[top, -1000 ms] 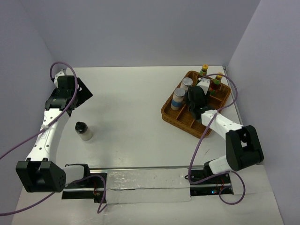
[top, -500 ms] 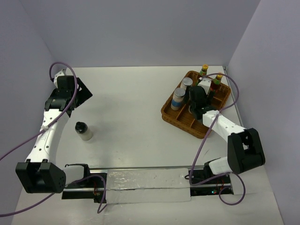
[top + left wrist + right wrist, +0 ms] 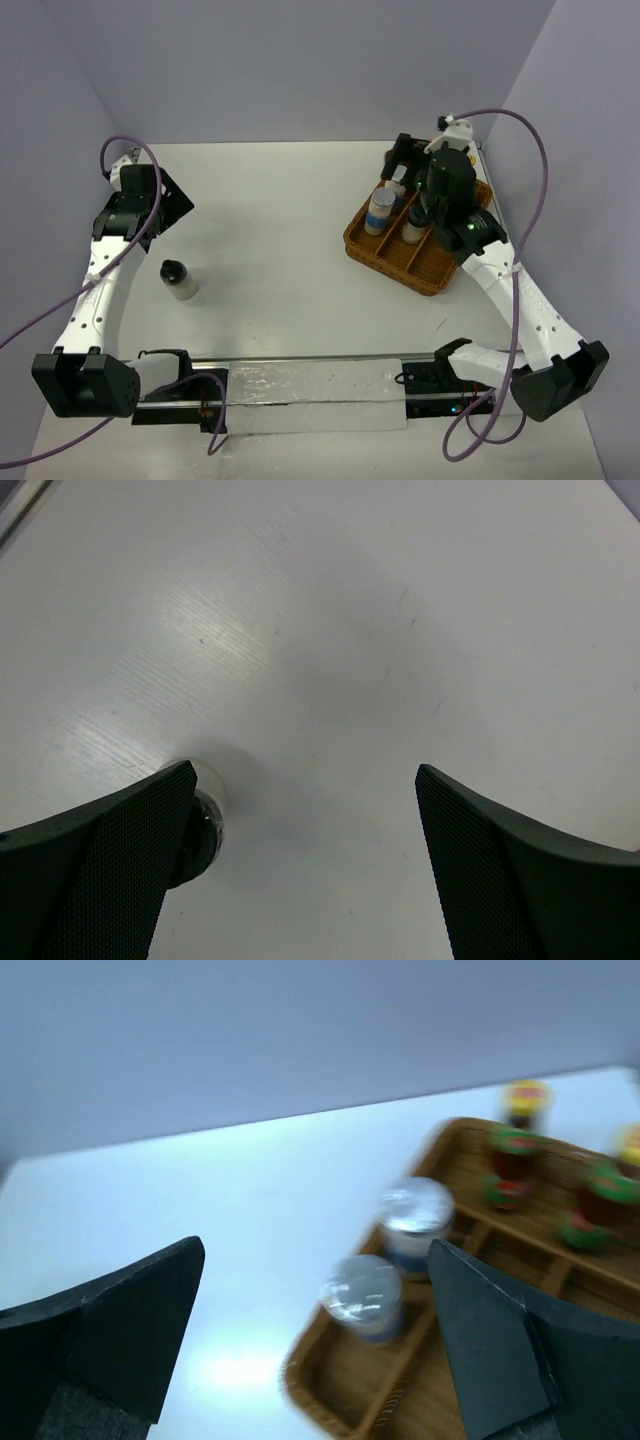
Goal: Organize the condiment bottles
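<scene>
Two grippers, both released: the left gripper (image 3: 305,770) had its fingers spread wide with nothing between them, and the right gripper (image 3: 316,1250) hung just as wide above the wicker tray (image 3: 352,240), grasping nothing.

The tray sat askew by the bench's (image 3: 280,220) far right corner, close to the right edge, so I saw little room on that side. In it, two silver-lidded bottles (image 3: 380,208) (image 3: 398,178) stood along the rim nearest the middle of the bench. A pale squat bottle (image 3: 412,228) stood in the next compartment, partly under my right arm. From the right wrist view, blurred, I made out two yellow-capped bottles (image 3: 512,1165) (image 3: 600,1200) in the far compartments.

One black-capped bottle (image 3: 178,280) stood upright outside the tray, near the bench's left edge and just nearer me than the left gripper. In the left wrist view its cap peeked from behind one finger.

Between that bottle and the tray lay a wide stretch of bare bench, from the far edge to the near edge.
</scene>
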`<state>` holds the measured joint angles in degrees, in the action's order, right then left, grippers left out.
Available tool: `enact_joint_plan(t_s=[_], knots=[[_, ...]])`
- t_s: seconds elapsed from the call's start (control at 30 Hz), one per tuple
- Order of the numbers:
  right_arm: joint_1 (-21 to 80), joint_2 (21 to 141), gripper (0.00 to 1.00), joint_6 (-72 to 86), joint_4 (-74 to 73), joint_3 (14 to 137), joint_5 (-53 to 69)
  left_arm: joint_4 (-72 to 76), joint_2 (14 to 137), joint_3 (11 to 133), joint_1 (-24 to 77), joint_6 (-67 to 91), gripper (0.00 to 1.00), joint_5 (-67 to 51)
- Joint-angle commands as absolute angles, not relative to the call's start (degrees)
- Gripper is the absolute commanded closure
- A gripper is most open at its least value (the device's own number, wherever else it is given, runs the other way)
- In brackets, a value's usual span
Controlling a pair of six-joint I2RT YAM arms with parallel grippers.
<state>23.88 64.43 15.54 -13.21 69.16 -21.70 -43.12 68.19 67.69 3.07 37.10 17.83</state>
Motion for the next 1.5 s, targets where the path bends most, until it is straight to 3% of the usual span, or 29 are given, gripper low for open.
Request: enact_joint_plan(t_s=[0.0,0.17,0.3,0.73,1.07,1.47], knots=[[33.6,68.5,0.0,15.5,-18.7,74.4,-11.4,-48.9,65.0,70.5,3.3,37.7,0.0,23.2],[40.1,74.8,0.0,15.5,-17.9,76.6,-8.9,-56.4,63.5,69.0,3.3,38.8,0.01,29.8],[41.0,76.9,0.0,15.5,-17.8,77.0,-9.5,-57.7,61.5,64.7,3.4,41.6,0.0,27.8],[40.9,76.6,0.0,15.5,-17.0,74.9,-9.8,-48.2,62.2,52.9,3.6,46.8,0.01,21.6],[41.0,77.0,0.0,15.5,-17.3,74.4,-9.6,-45.8,65.9,51.1,3.6,48.7,0.01,22.6],[41.0,77.1,0.0,15.5,-17.1,73.5,-9.5,-47.9,68.4,51.0,3.6,51.5,0.14,27.1]])
